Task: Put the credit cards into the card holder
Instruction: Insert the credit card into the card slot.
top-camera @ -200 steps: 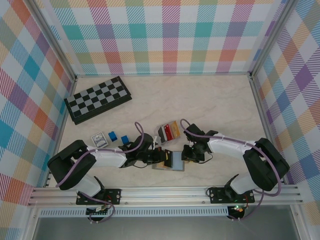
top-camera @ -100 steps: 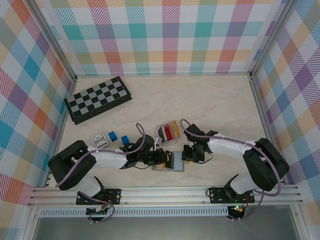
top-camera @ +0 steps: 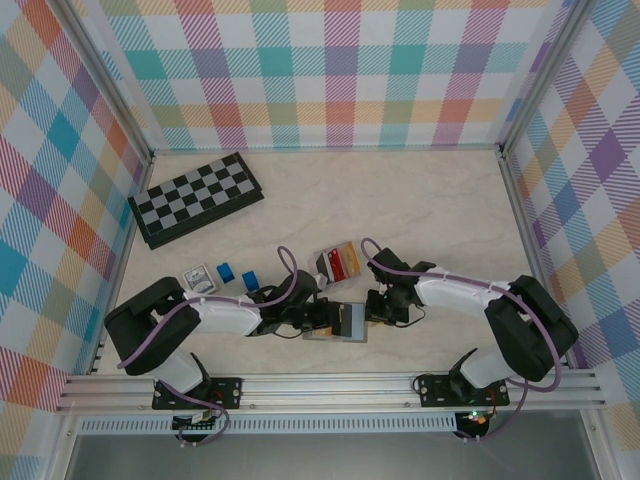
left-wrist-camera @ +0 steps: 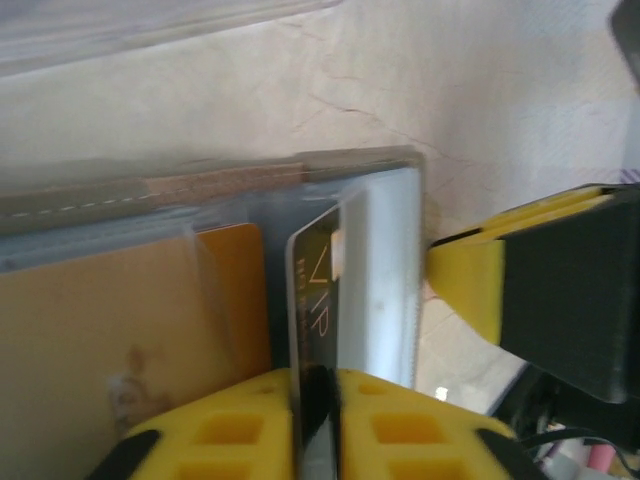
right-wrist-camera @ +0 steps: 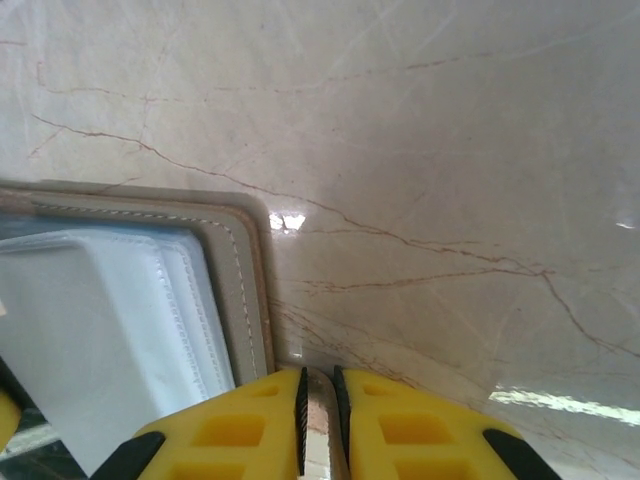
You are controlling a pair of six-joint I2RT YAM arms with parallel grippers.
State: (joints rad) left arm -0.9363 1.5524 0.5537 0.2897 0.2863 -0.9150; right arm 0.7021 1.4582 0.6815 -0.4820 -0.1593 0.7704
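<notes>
Since a second ago the left arm has stretched further right, bringing the left gripper (top-camera: 322, 318) over the card holder (top-camera: 358, 326), which has not shifted. The right gripper (top-camera: 377, 308) has stayed at the holder's right edge.

From above, the left wrist covers the holder's left half, and the grippers are too small there to read. In the left wrist view the near part of the holder is a tan blur. An orange card (left-wrist-camera: 232, 290) sits behind a clear window. Whether the black card (left-wrist-camera: 318, 290) has its far end inside the pale pocket (left-wrist-camera: 390, 250) or merely lies against it cannot be told. In the right wrist view the holder (right-wrist-camera: 120, 330) is cut off at the left and bottom edges.

The left gripper (left-wrist-camera: 315, 385) has its yellow pads opening around the black card, which stands on edge between them. The right gripper (right-wrist-camera: 318, 390) is closed to a narrow slit with the holder's stitched beige rim pinched in it, low over the marbled table (right-wrist-camera: 450, 150).

The remaining credit cards (top-camera: 338, 264) lie fanned on the table just beyond the holder, apart from both grippers.
</notes>
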